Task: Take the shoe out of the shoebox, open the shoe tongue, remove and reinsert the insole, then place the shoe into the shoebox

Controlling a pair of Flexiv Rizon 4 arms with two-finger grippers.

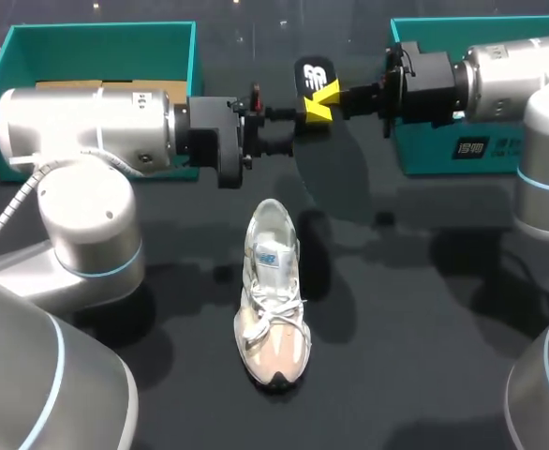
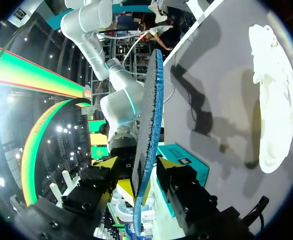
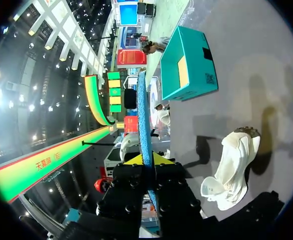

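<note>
The white-and-beige shoe (image 1: 274, 291) lies on the black table, toe toward the front edge; it also shows in the wrist views (image 2: 274, 100) (image 3: 234, 167). Above the table's far middle the dark insole (image 1: 314, 75) with its blue edge is held up by my right gripper (image 1: 331, 98), shut near its far end (image 3: 142, 160). In the right wrist view the insole (image 3: 142, 115) stands edge-on between the fingers. My left gripper (image 1: 301, 120) comes from the opposite side. Its fingers straddle the insole (image 2: 149, 120) with a gap on one side, so the left gripper (image 2: 139, 162) is open.
Two teal shoebox halves stand at the back: one at the far left (image 1: 12, 52) with cardboard inside, one at the far right (image 1: 443, 155). The far-left one shows ahead of the right gripper (image 3: 186, 65). Both arms span the back of the table.
</note>
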